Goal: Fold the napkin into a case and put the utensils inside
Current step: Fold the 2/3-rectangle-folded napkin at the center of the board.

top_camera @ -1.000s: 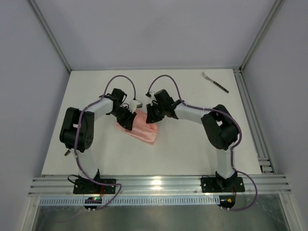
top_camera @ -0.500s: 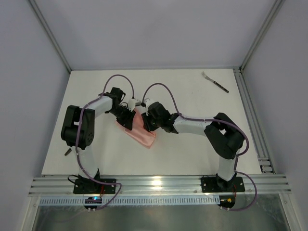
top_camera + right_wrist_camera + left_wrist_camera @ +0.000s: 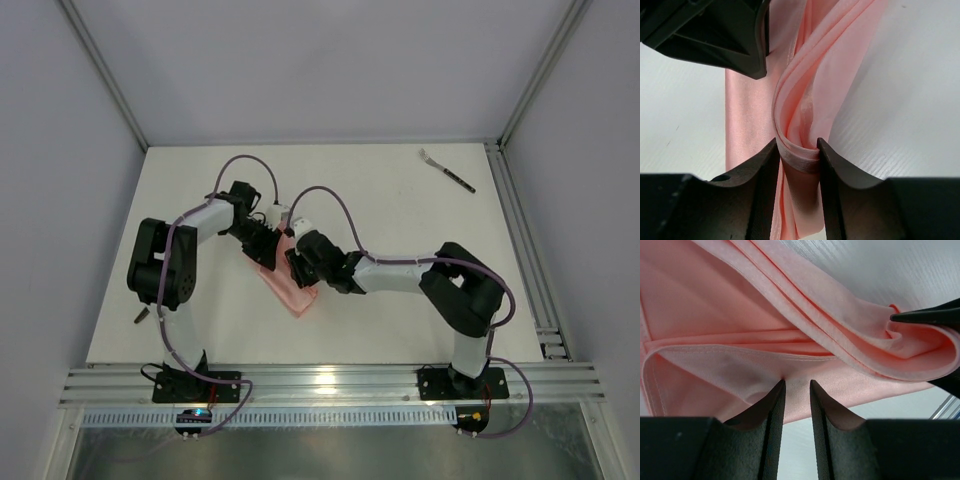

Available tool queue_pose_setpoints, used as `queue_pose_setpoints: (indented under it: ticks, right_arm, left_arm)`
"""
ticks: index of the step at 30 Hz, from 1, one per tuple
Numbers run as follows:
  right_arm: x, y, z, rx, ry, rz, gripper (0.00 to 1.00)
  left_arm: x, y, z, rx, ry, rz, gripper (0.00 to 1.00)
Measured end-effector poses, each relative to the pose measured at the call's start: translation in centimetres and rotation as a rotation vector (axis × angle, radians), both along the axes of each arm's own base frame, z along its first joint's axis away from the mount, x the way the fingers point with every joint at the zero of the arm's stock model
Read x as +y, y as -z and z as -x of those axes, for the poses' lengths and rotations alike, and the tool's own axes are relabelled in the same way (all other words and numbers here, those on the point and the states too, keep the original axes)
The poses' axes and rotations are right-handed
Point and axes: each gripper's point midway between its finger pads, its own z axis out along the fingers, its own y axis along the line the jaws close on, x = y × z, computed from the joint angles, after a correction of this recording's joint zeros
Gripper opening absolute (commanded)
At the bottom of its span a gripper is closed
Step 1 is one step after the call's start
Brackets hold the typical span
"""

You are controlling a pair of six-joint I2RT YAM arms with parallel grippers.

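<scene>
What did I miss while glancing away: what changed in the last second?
The right gripper, gripping a fold of the napkin, swung left and nearer, narrowing the cloth. The left gripper kept still; the fork stayed put.

The left gripper (image 3: 264, 247) and right gripper (image 3: 297, 264) meet nose to nose over the napkin (image 3: 294, 298), only the right pinching a fold of it, so nothing could pass between them (the right forearm (image 3: 392, 272) also bars the approach from the near right). The far right corner of the table (image 3: 400, 200) lies open around the fork (image 3: 446, 169). The side rail (image 3: 518, 230) beside the fork is all that hems it in.
</scene>
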Motion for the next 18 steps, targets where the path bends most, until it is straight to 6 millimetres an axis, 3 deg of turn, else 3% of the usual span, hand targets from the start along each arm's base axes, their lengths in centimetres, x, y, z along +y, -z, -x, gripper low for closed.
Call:
queue_pose_setpoints:
  ticks: [7, 18]
  right_arm:
    - [0.0, 2.0, 1.3, -0.029, 0.031, 0.098, 0.38]
    - [0.2, 2.6, 1.8, -0.130, 0.100, 0.192, 0.20]
  left_arm:
    - [-0.1, 0.0, 0.0, 0.005, -0.002, 0.008, 0.31]
    - [-0.3, -0.4, -0.1, 0.028, -0.019, 0.055, 0.35]
